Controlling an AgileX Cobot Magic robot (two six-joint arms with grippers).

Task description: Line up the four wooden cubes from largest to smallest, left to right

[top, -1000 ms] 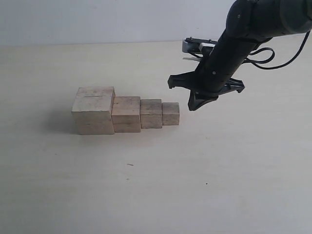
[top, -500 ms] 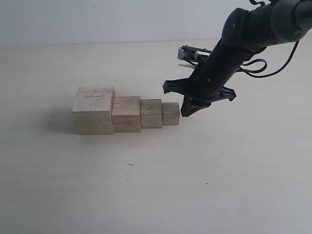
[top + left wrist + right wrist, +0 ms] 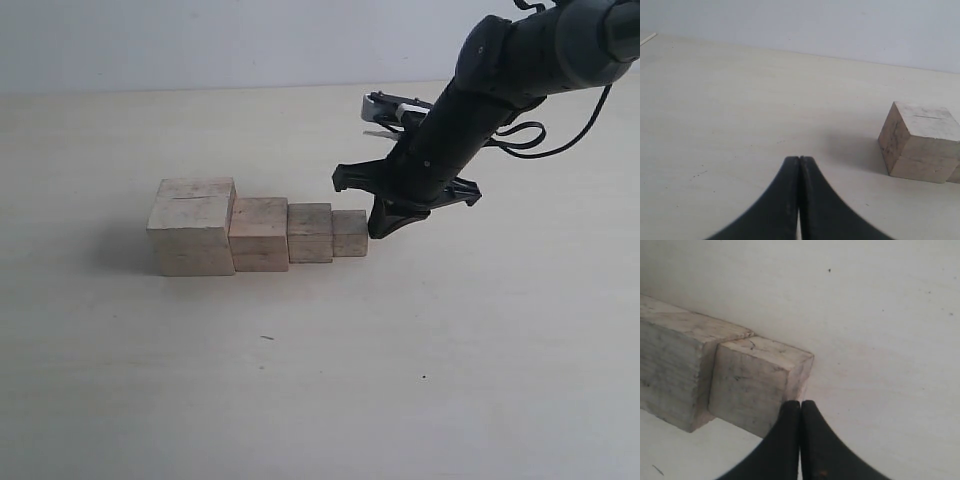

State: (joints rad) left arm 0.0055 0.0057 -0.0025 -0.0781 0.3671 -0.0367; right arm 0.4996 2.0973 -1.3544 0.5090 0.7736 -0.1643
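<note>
Four pale wooden cubes stand side by side in a row on the table, graded from the largest cube (image 3: 192,227) with its thin saw-line, through the second (image 3: 259,234) and third (image 3: 310,232), to the smallest cube (image 3: 350,232) at the right end. My right gripper (image 3: 377,232) is shut and empty, its tip right at the smallest cube's right side (image 3: 799,376); contact cannot be judged. In the right wrist view the right gripper (image 3: 800,403) meets that cube's corner. My left gripper (image 3: 799,159) is shut and empty, well away from the largest cube (image 3: 920,141).
The pale table (image 3: 320,380) spreads bare in front of and behind the row. A black cable (image 3: 530,125) loops behind the right arm. A light wall (image 3: 200,40) bounds the far edge.
The right gripper has come down and to the left, from above and right of the row to the smallest cube's right side. The cubes have not visibly moved.
</note>
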